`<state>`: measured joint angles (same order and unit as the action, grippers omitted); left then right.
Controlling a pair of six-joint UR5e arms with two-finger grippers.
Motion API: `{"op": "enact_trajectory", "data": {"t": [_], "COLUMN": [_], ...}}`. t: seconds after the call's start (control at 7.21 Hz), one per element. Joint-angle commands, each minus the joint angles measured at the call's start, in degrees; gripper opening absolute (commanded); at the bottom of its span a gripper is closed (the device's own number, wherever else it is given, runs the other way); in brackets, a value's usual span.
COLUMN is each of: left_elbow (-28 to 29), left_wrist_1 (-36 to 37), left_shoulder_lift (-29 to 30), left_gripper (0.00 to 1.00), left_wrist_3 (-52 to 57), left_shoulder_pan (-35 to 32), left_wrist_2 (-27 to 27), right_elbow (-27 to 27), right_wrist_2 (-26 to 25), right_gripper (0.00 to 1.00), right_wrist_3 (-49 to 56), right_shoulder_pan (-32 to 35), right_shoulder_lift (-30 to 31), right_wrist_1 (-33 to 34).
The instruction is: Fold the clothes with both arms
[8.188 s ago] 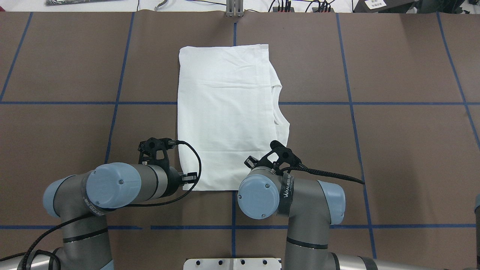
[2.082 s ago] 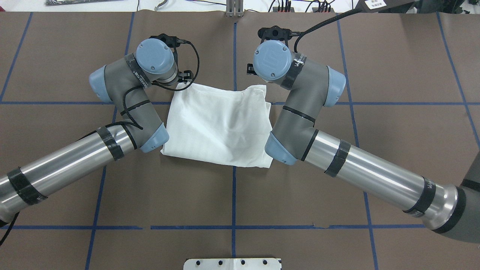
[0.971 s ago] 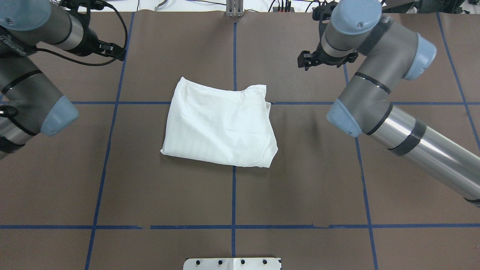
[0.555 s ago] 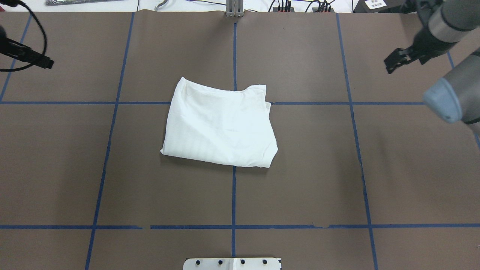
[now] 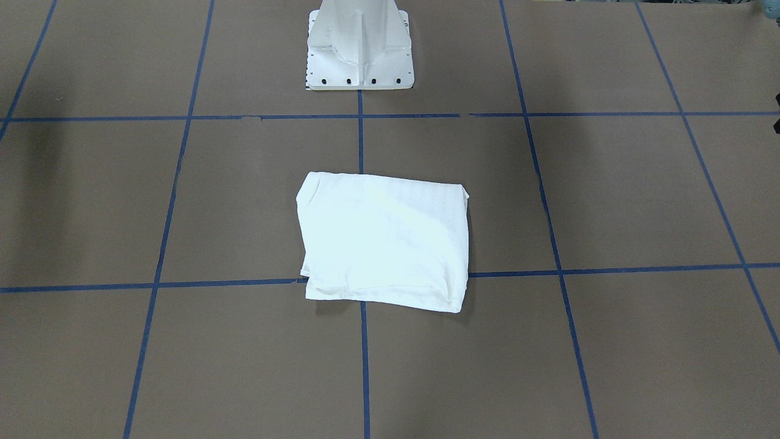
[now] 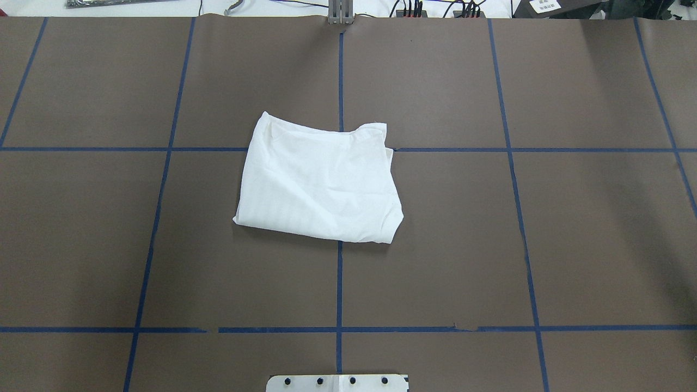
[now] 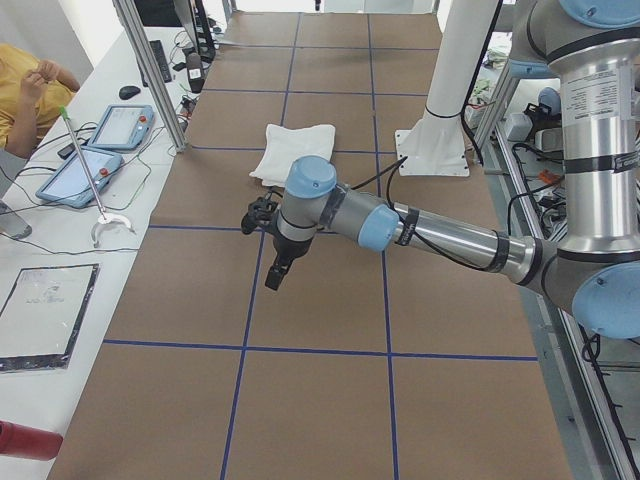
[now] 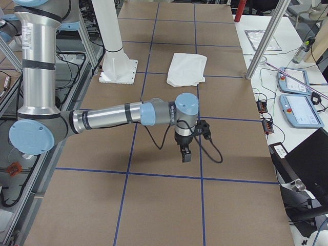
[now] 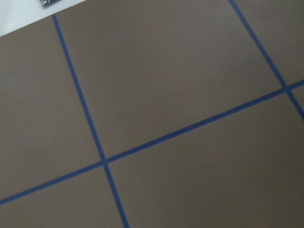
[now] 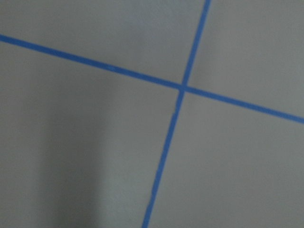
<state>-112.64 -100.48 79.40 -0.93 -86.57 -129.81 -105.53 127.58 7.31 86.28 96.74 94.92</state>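
Well, the shirt (image 6: 318,182) lies alone near the middle of the table (image 6: 463,245), folded into a soft, slightly skewed four-sided packet of white cotton. It sits across the crossing of two blue tape (image 6: 338,283) lines. Its top is creased with shallow wrinkles. The edge nearest the base (image 5: 359,42) is a rounded fold, and the opposite edge shows stacked hems. The table is covered in matte brown sheet, ruled into big squares by the tape. The left arm (image 7: 440,232), a smooth silver tube with grey joints and pale blue caps, stretches high over the table on its own side, well apart from the shirt. The black left gripper (image 7: 274,274) hangs downward, and I cannot tell how its jaws stand. The right arm (image 8: 107,117) mirrors it at the other end, a black cable looping beside the right gripper (image 8: 185,154), whose jaws I cannot judge either.
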Motion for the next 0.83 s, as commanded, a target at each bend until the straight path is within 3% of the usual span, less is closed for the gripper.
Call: {"op": "enact_trajectory", "data": {"t": [0.0,0.28,0.69], "left_elbow": [3.2,5.9,5.1], "left_wrist_1": [0.7,0.9,5.6], "left_shoulder_lift": [-3.1,-7.4,-7.5], "left_gripper": [1.0,1.0,1.0], "left_wrist_3": [2.2,11.7,4.6], "left_shoulder_pan": [-4.8,-6.5,-6.3], "left_wrist_2": [-0.4,-0.5,-5.5], "right_elbow": [0.1,0.1,0.1], "right_wrist_2": [5.1,5.1,5.0], "right_gripper": [1.0,1.0,1.0], "right_wrist_3": [2.0,2.2,2.2], "right_shoulder_pan": [5.6,6.5,6.4], "right_shoulder_lift": [6.5,6.8,6.7], "right_wrist_1": [0.0,0.0,-0.1]}}
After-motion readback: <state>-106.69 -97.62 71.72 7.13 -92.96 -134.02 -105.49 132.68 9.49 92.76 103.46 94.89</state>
